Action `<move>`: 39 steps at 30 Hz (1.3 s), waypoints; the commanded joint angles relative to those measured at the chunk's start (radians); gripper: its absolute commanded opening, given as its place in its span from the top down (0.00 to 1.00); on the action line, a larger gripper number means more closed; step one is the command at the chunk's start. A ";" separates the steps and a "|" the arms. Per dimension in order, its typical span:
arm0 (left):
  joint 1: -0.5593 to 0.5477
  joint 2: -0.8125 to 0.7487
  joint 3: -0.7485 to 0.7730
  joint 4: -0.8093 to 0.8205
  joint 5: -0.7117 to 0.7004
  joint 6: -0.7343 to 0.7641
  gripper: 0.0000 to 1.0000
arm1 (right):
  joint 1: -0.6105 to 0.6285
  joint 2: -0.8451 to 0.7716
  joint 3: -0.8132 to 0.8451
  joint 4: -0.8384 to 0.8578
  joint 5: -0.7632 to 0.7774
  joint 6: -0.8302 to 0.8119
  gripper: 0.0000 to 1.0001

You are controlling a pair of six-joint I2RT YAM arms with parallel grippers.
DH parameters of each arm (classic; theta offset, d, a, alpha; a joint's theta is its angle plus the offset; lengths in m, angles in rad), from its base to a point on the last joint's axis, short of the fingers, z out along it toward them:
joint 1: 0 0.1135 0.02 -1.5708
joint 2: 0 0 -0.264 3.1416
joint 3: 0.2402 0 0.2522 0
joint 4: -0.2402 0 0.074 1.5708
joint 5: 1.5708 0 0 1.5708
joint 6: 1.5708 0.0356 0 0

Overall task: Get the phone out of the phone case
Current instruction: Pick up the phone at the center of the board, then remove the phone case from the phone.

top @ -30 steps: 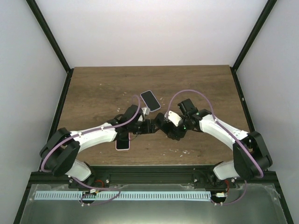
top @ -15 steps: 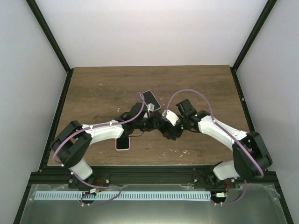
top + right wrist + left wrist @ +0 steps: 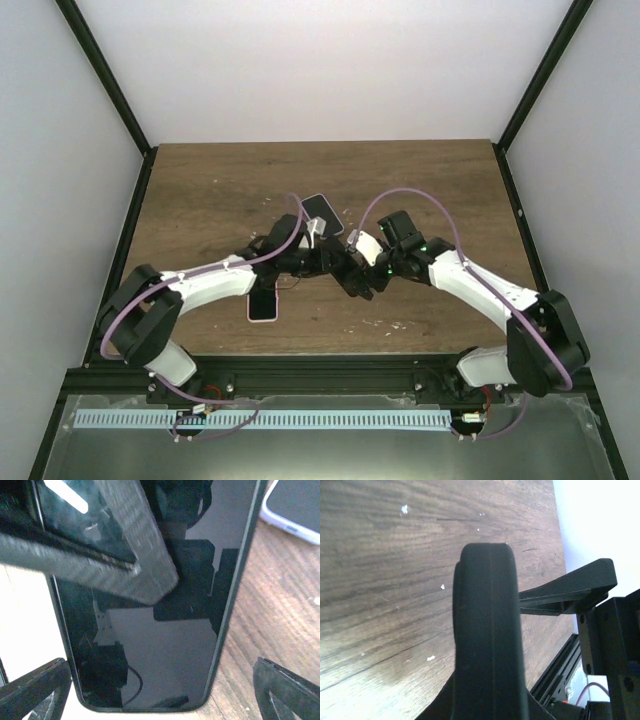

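Note:
A black phone in a dark phone case is held up off the table between both arms at the centre. My left gripper is shut on it, one textured finger lying across the screen. In the left wrist view I see it edge-on as a thick black rounded rim. My right gripper is open wide, one finger standing apart on each side of the phone's lower end. Its fingers show beyond the case in the left wrist view.
A second phone in a white case lies on the wooden table just behind the grippers; it also shows in the right wrist view. A pink-cased phone lies under the left forearm near the front edge.
My left gripper moved right and shut on the black phone. My right gripper opened wider around it.

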 commanded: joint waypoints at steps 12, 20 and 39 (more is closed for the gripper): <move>0.165 -0.358 0.113 -0.297 0.516 0.549 0.97 | -0.038 -0.057 0.342 -0.377 -0.585 -0.085 0.13; 0.166 -0.411 0.123 -0.356 0.584 0.698 0.96 | -0.009 -0.021 0.347 -0.424 -0.647 -0.106 0.37; 0.165 -0.509 0.070 -0.308 0.421 0.670 0.61 | -0.048 -0.053 0.327 -0.312 -0.740 -0.020 0.99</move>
